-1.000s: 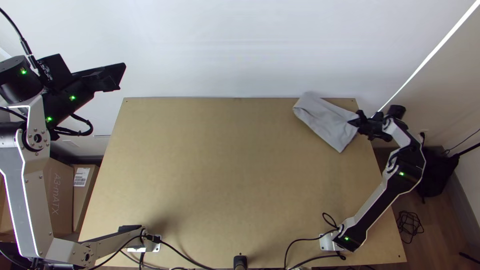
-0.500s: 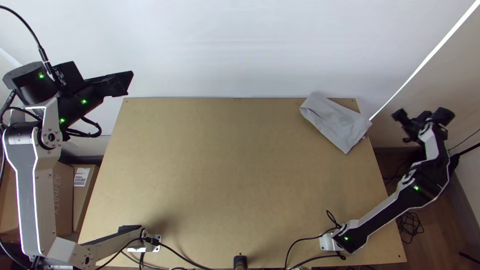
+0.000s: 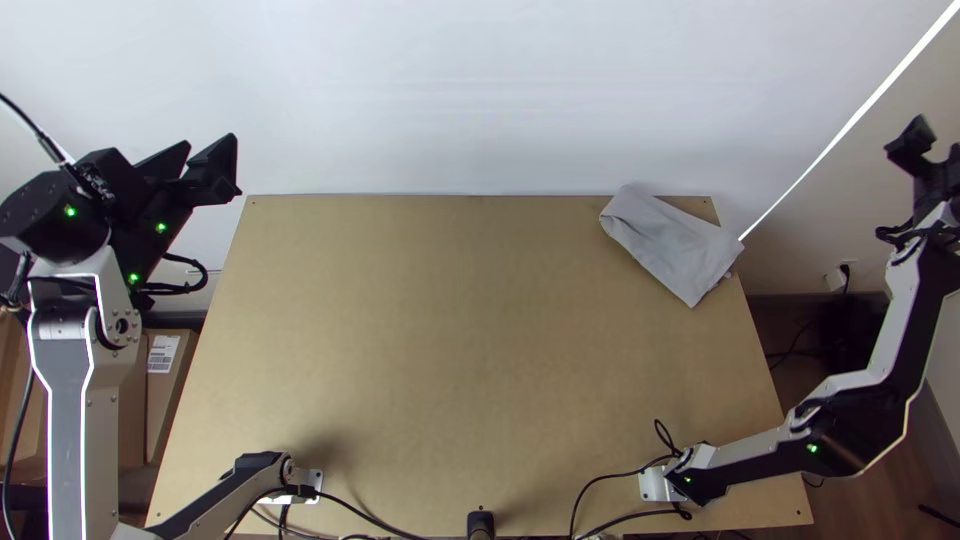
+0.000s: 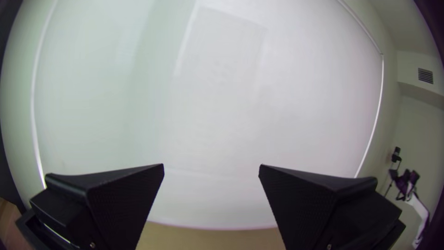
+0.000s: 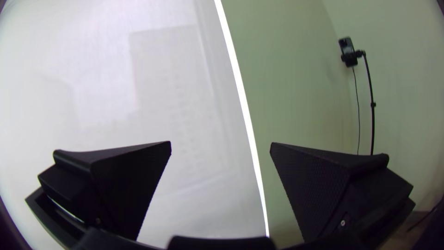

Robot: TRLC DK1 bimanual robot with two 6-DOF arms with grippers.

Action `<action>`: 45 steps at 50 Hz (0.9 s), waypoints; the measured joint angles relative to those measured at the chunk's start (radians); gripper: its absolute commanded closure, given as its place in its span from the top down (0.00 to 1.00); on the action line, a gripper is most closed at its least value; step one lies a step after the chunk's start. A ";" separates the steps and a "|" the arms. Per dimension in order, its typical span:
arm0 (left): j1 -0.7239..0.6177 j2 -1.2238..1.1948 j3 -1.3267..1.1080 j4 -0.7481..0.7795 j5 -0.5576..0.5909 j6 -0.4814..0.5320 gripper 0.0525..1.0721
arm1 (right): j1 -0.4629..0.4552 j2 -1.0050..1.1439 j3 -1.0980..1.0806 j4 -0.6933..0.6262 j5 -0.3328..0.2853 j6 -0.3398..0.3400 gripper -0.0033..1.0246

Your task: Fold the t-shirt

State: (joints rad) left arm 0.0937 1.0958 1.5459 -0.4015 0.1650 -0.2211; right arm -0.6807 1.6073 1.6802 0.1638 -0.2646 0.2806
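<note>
- L gripper, wide flat blk fingers point(image 3: 212, 140): in the air by the table's far L corner, just off the L side. Fingers spread wide apart, w/ nothing btwn them; wrist view shows the gap too.
- R gripper, also w/ two wide flat blk fingers point(image 3: 938, 132): well off the table's R side, toward the far end. Fingers wide apart too, nothing held.
- T-shirt, lt grey cloth point(image 3: 670, 245): far R corner of table, folded into a longish bundle, lying slantwise. Far end is at the far edge, R corner pokes a bit past the R edge. Both grippers apart from it. Exact no. of layers: can't tell.
- Table, lt wooden top point(image 3: 450, 350): under the shirt, w/ white wall point(image 3: 430, 100) behind the far edge.
- L arm, silver-grey links + blk joints point(image 3: 85, 450): base near L, arm out past the L edge.
- R arm, same build point(image 3: 850, 435): base near R, arm bent out over the R edge.
- Cardboard box w/ white label point(image 3: 165, 400): off the table's L side.
- Blk cable loop point(image 3: 662, 432): near R, by the R arm's base.
</note>
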 measured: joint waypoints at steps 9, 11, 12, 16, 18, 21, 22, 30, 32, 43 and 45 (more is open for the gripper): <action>0.000 -0.064 -0.120 0.158 -0.084 0.021 0.96 | 0.068 -0.220 -0.119 0.233 0.011 -0.006 0.96; 0.000 -0.080 -0.147 0.187 -0.093 0.026 0.96 | 0.087 -0.271 -0.135 0.251 0.011 -0.011 0.96; 0.000 -0.090 -0.158 0.200 -0.097 0.031 0.96 | 0.097 -0.296 -0.141 0.256 0.011 -0.014 0.96; 0.000 -0.133 -0.218 0.276 -0.110 0.039 0.96 | 0.134 -0.394 -0.172 0.270 0.011 -0.024 0.96; 0.000 -0.159 -0.251 0.311 -0.116 0.040 0.96 | 0.153 -0.447 -0.198 0.278 0.011 -0.032 0.96; 0.000 -0.200 -0.297 0.355 -0.126 0.046 0.96 | 0.185 -0.522 -0.239 0.293 0.020 -0.047 0.96; 0.000 -0.211 -0.309 0.367 -0.126 0.047 0.96 | 0.196 -0.546 -0.251 0.293 0.023 -0.049 0.96; 0.000 -0.343 -0.454 0.436 -0.148 0.054 0.96 | 0.286 -0.737 -0.430 0.307 0.034 -0.081 0.96; 0.002 -0.381 -0.496 0.462 -0.151 0.056 0.96 | 0.311 -0.781 -0.486 0.309 0.034 -0.095 0.96; 0.002 -0.598 -0.775 0.532 -0.151 0.057 0.96 | 0.457 -1.064 -0.907 0.318 0.034 -0.164 0.96; 0.004 -0.636 -0.827 0.552 -0.151 0.057 0.96 | 0.481 -1.108 -0.975 0.316 0.034 -0.172 0.96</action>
State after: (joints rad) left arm 0.0978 0.4599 0.7185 0.1505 0.0139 -0.1638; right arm -0.2001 0.4992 0.7055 0.4801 -0.2310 0.1081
